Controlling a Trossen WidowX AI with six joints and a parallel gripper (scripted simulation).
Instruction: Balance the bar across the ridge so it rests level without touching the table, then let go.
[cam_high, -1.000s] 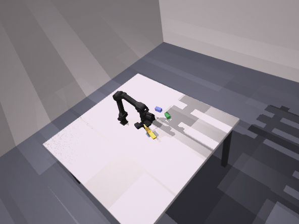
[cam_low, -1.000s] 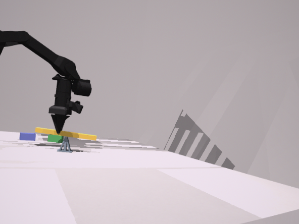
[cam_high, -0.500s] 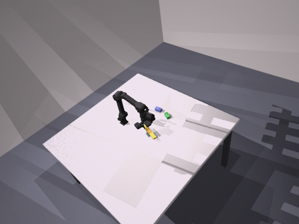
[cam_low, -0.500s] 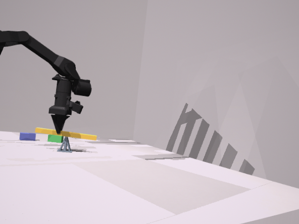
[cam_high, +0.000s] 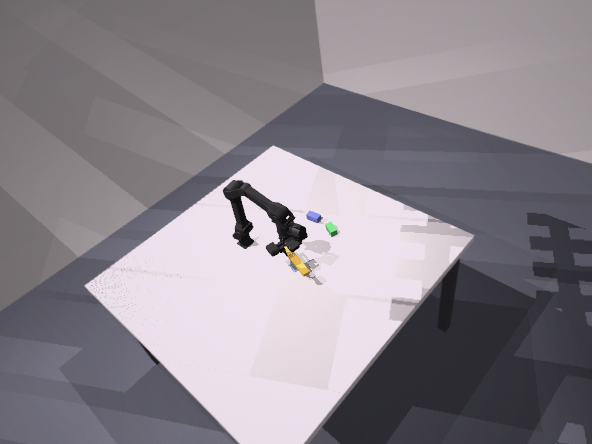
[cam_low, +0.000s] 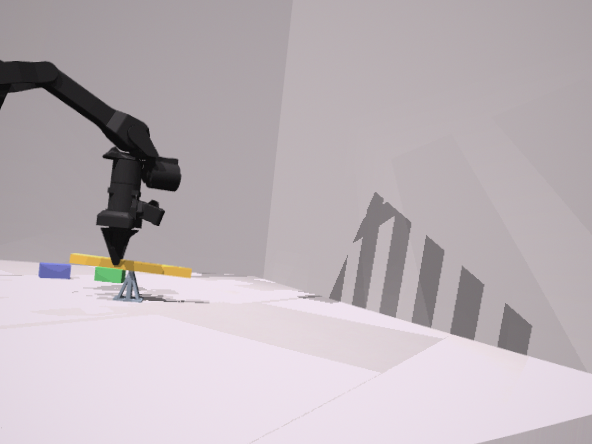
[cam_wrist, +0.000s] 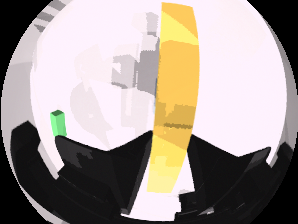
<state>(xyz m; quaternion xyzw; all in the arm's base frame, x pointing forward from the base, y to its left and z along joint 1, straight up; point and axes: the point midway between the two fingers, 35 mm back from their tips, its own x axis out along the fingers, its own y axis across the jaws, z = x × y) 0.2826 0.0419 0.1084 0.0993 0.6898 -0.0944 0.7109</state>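
Note:
The yellow-orange bar (cam_high: 299, 263) (cam_low: 150, 267) (cam_wrist: 177, 75) lies across above the blue-grey ridge (cam_high: 293, 267) (cam_low: 129, 291), a small stand of slanted struts. In the exterior view the bar slopes down to the right, with both ends off the table. Its underside meets or nearly meets the ridge's top; I cannot tell if they touch. My gripper (cam_low: 116, 262) (cam_wrist: 172, 136) points down and is shut on the bar, a little left of the ridge in the exterior view. In the wrist view the bar hides nearly all of the ridge.
A blue block (cam_high: 314, 216) (cam_low: 55, 271) and a green block (cam_high: 331, 229) (cam_low: 109, 274) (cam_wrist: 58, 123) lie on the white table (cam_high: 200, 310) (cam_low: 200, 375), off to one side of the bar. Shadows of the arm fall beside the ridge.

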